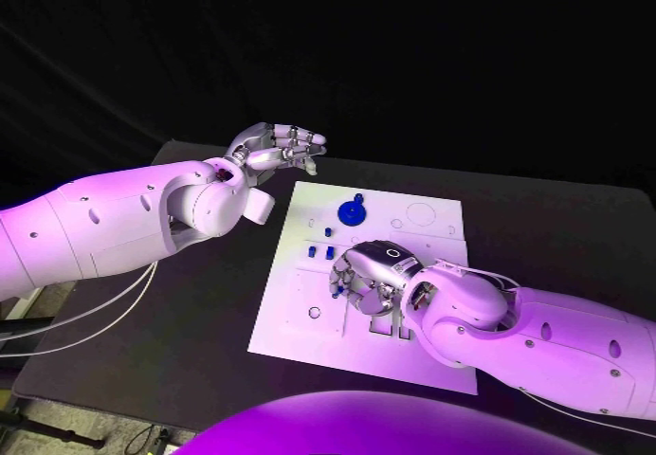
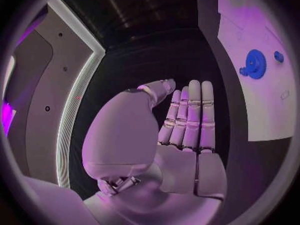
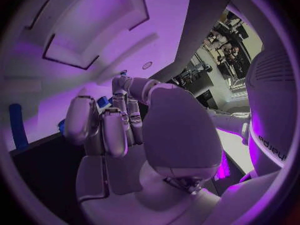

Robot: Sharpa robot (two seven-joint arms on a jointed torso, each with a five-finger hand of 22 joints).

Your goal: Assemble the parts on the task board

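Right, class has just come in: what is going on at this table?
A two-armed robot is assembling small blue parts on a white task board. Its right hand is held above the middle of the board, fingers curled beside the small blue pieces; whether it grips one cannot be told. Its left hand is raised off the board's far corner, holding nothing. A blue gear sits on the board.

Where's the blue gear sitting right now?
In the head view the blue gear stands on the far part of the task board, beyond the right hand and nearer than the raised left hand, untouched by either.
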